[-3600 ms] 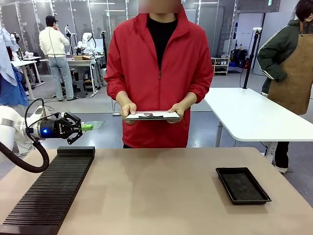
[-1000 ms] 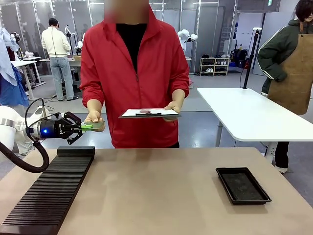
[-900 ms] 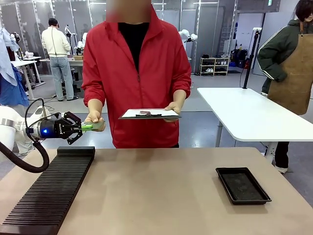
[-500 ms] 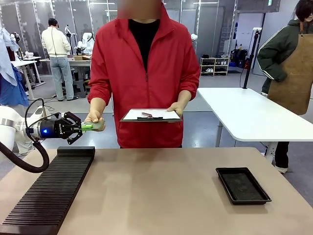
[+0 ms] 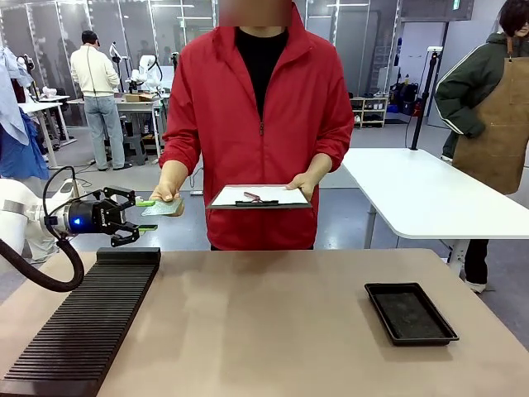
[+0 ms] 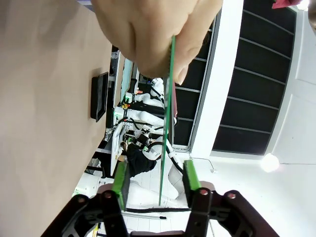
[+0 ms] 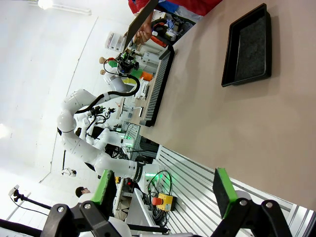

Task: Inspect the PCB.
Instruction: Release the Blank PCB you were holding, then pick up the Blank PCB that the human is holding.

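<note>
Front view: PCB (image 5: pixel 163 208) now in hand (image 5: pixel 169 192)

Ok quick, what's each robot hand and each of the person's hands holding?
Left gripper: open, PCB between its pads, not clamped.
Right gripper: open, empty.
Person's hand by the left gripper: holding the PCB.
Person's other hand: holding the clipboard.

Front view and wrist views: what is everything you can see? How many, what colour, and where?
Circuit board: 1, green, pinched by person's hand, edge between left robot hand's fingers, not touching.
Clipboard: 1, white paper, on person's other hand.
Tray: 1, black, table's right side.
Rack: 1, black, ridged, table's left side.
Table: 1, tan, bearing tray and rack.
Left robot hand: 1, black, green pads, open.
Right robot hand: 1, black, green pads, open, empty.
</note>
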`<move>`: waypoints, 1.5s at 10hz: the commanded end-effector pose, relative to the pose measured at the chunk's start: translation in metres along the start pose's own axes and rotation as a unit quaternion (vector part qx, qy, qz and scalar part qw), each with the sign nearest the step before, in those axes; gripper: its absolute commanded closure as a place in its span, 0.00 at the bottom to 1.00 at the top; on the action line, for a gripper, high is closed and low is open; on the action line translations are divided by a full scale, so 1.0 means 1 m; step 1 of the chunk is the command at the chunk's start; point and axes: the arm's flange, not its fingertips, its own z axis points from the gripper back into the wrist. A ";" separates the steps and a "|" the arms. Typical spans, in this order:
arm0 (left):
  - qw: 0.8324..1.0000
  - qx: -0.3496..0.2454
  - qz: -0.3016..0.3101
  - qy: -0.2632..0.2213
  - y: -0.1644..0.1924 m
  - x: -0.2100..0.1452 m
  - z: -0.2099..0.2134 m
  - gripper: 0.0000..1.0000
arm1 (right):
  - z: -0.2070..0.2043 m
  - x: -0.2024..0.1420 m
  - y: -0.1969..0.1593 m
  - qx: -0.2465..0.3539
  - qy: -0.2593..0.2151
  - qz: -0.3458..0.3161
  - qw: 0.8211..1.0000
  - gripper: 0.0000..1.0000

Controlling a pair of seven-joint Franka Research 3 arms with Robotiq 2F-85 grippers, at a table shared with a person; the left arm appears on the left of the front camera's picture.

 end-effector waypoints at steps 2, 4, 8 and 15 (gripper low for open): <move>1.000 -0.003 0.002 -0.012 0.000 -0.001 0.000 0.10 | 0.001 0.000 0.002 0.004 -0.003 0.005 1.000 0.00; 1.000 -0.004 -0.003 -0.008 -0.005 0.000 -0.005 0.00 | 0.001 0.000 0.002 0.004 -0.003 0.005 1.000 0.00; 1.000 0.004 0.001 -0.005 0.001 0.001 -0.002 0.00 | 0.001 0.000 0.002 0.004 -0.003 0.005 1.000 0.00; 1.000 0.004 0.001 -0.005 0.001 0.001 -0.002 0.00 | 0.001 0.000 0.002 0.004 -0.003 0.005 1.000 0.00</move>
